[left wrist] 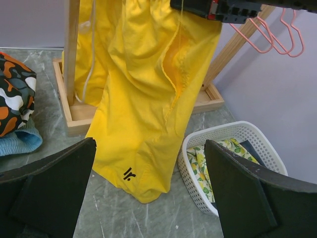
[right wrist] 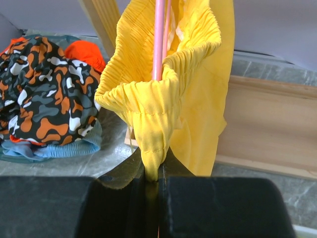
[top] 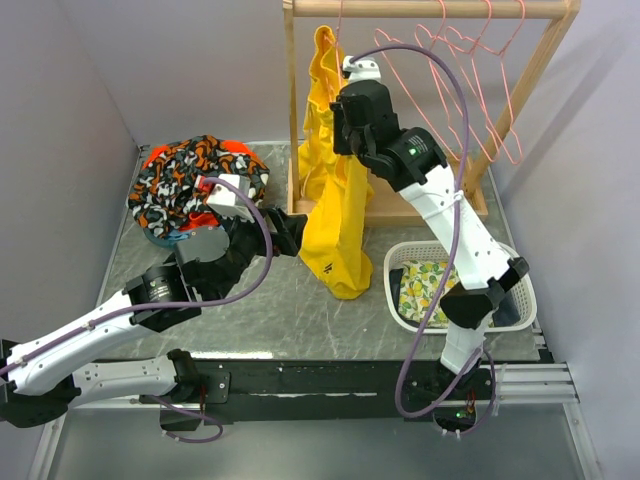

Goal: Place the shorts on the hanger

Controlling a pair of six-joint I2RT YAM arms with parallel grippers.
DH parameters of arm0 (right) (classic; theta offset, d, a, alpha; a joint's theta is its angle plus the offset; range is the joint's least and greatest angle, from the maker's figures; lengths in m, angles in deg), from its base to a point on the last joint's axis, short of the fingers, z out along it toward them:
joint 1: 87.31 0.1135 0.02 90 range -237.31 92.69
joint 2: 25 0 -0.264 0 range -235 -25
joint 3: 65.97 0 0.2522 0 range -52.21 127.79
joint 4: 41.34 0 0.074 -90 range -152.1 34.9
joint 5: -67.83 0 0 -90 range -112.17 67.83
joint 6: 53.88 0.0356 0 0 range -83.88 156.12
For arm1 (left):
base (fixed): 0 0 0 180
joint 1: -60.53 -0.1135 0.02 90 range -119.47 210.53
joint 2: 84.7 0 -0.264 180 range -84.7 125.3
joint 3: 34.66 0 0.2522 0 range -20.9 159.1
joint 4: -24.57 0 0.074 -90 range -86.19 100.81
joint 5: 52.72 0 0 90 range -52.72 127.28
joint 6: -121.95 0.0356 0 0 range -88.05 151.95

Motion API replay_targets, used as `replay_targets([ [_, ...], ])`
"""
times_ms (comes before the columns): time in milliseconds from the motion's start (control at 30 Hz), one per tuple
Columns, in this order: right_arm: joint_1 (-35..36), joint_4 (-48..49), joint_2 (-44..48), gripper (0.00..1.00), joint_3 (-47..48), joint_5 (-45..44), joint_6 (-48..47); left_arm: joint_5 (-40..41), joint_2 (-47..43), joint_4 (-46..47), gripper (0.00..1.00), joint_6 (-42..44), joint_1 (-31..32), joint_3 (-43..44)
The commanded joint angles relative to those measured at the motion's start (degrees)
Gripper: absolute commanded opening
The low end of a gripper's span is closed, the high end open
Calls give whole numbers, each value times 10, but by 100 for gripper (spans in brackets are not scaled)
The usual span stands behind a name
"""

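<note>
- The step in hand is, by my reading, threading the shorts (top: 335, 215) onto the hanger (right wrist: 159, 39). In the right wrist view the pink wire runs up through the gathered waistband.
- The shorts hang at the left end of the wooden rack (top: 430, 8), waistband up. Their legs trail down to the bench (top: 280, 310), left of the white basket (top: 520, 290).
- The right gripper (right wrist: 157, 181) is raised by the rack, its jaws narrowed onto a fold of the waistband just below the wire.
- The left gripper (left wrist: 150, 148) is raised and near, with its jaws spread wide. It faces the hanging legs and holds nothing; I cannot tell whether it brushes the cloth.
- The next move likely calls for the right jaws to open and let go of the waistband.
- The shorts look bunched to one side and may slide off.
</note>
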Motion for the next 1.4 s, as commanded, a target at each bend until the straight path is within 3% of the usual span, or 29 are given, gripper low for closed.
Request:
replay_targets([
  [0,-7,82,-7,0,39,12,-16,10,-8,10,96,-8,1,-5],
  [267,-7,93,-5,3,18,12,2,16,-5,-1,96,-25,1,-12],
  [333,-7,93,2,14,13,15,3,20,-5,-4,96,-30,1,-13],
  [367,-7,93,5,30,12,22,7,20,-5,-7,96,-37,1,-15],
  [467,-7,88,17,54,11,32,17,20,-2,-18,97,-52,1,-18],
  [567,-7,85,44,70,-6,56,30,16,5,-32,97,-68,1,-19],
  [667,-6,96,90,77,-56,76,46,17,6,-40,96,-87,1,-26],
  [767,-5,114,161,84,-133,92,64,17,2,-47,96,-104,0,-37],
  [967,-4,213,351,92,-391,101,97,7,3,-64,96,-130,0,-55],
  [1200,-3,252,549,93,-655,98,151,-6,9,-75,96,-160,0,-86],
  [1367,-4,266,631,94,-807,121,198,-12,7,-63,96,-172,0,-126],
])
